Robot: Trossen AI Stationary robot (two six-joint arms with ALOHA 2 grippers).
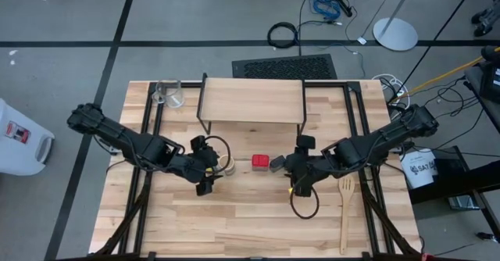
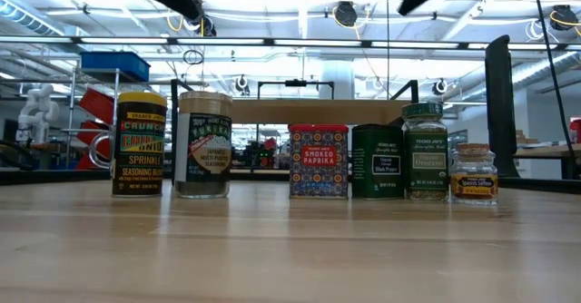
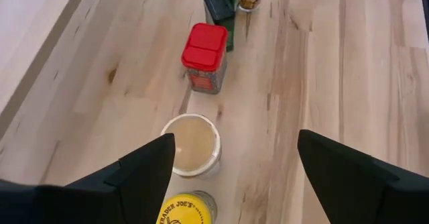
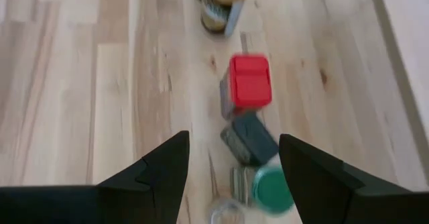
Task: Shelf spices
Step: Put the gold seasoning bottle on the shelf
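Observation:
Six spices stand in a row on the table in front of the shelf (image 1: 251, 101): yellow jar (image 2: 139, 144), tan-lidded jar (image 2: 203, 144), red tin (image 2: 318, 161), dark tin (image 2: 377, 161), green-lidded jar (image 2: 424, 151), tiny brown jar (image 2: 474, 173). My left gripper (image 1: 209, 171) hangs open above the row's left end, over the yellow lid (image 3: 186, 208) and tan jar (image 3: 191, 143). My right gripper (image 1: 292, 172) hangs open above the right end, over the green lid (image 4: 273, 189), dark tin (image 4: 248, 138) and red tin (image 4: 249, 83). Neither touches anything.
A clear glass cup (image 1: 168, 93) stands at the far left, beside the shelf. A wooden spatula (image 1: 345, 214) lies near the table's right near corner. Bare tabletop (image 1: 250, 222) stretches between the row and the near edge.

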